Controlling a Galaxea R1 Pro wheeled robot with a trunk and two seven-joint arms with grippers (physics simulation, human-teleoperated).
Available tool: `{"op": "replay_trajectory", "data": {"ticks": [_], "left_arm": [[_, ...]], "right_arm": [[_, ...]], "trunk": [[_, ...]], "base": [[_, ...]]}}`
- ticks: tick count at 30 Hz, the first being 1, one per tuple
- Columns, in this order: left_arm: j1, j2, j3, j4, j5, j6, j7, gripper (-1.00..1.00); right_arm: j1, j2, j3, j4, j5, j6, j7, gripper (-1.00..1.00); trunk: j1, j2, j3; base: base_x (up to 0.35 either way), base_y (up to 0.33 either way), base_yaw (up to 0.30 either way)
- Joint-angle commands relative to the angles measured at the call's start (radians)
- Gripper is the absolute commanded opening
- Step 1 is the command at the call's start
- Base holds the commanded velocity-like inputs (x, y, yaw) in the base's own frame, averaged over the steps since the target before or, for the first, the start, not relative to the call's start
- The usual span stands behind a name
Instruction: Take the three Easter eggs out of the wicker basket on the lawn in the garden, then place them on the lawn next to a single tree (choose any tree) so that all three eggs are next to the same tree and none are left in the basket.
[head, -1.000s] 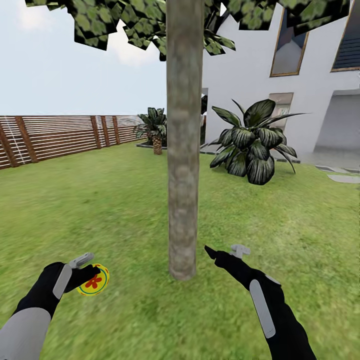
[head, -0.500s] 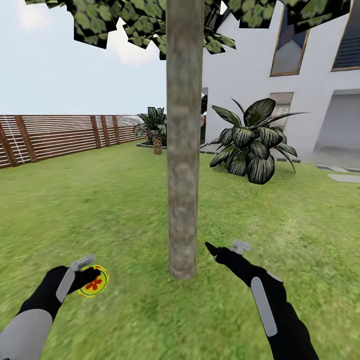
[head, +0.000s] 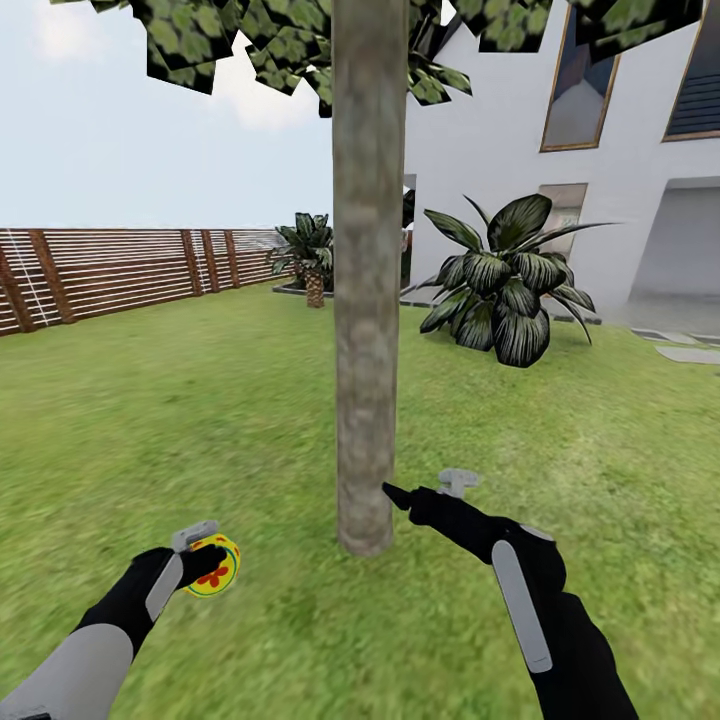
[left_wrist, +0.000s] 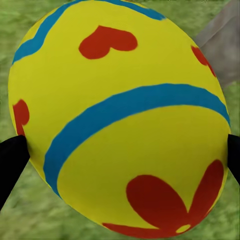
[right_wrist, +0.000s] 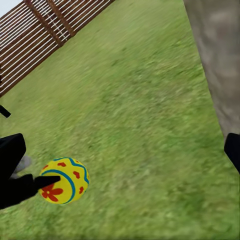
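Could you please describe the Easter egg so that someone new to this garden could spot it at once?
Start at the grey-brown tree trunk in the middle of the lawn. Low to its left, the left gripper holds the Easter egg in its jaws: bright yellow, with blue bands and red flowers.

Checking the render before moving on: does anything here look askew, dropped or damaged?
Nothing stands out. The left gripper holds an intact Easter egg beside the upright tree; the right gripper is empty.

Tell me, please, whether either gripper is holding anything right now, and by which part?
The left gripper holds an Easter egg, its black fingers pinching opposite sides of the egg's middle. The right gripper holds nothing, open beside the tree.
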Motion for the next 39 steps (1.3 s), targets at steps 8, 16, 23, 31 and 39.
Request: {"op": "replay_trajectory", "data": {"ticks": [8, 16, 23, 31, 39], "left_arm": [[0.0, -0.002, -0.008, 0.003, 0.011, -0.007, 0.005, -1.0], [0.001, -0.006, -0.008, 0.003, 0.011, -0.007, 0.005, -1.0], [0.001, -0.034, -0.031, 0.006, 0.01, -0.007, 0.005, -1.0], [0.001, -0.036, -0.057, 0.006, 0.011, -0.009, 0.005, -1.0], [0.001, -0.037, -0.057, 0.006, 0.011, -0.009, 0.005, -1.0]], "right_arm": [[-0.001, 0.002, 0.052, 0.007, -0.001, -0.001, -0.001, 1.0], [-0.001, 0.002, 0.063, 0.008, -0.001, -0.003, 0.0, 1.0], [-0.001, 0.002, 0.063, 0.01, -0.001, -0.003, 0.001, 1.0], [-0.001, 0.002, 0.065, 0.01, -0.001, -0.004, 0.002, 1.0], [-0.001, 0.002, 0.065, 0.01, -0.002, -0.004, 0.002, 1.0]], "trunk": [[0.031, -0.057, -0.026], [0.061, -0.113, -0.051], [0.088, -0.162, -0.073], [0.119, -0.218, -0.098], [0.15, -0.274, -0.124]], "base": [[0.0, 0.0, 0.0], [0.0, 0.0, 0.0], [0.0, 0.0, 0.0], [0.0, 0.0, 0.0], [0.0, 0.0, 0.0]]}}
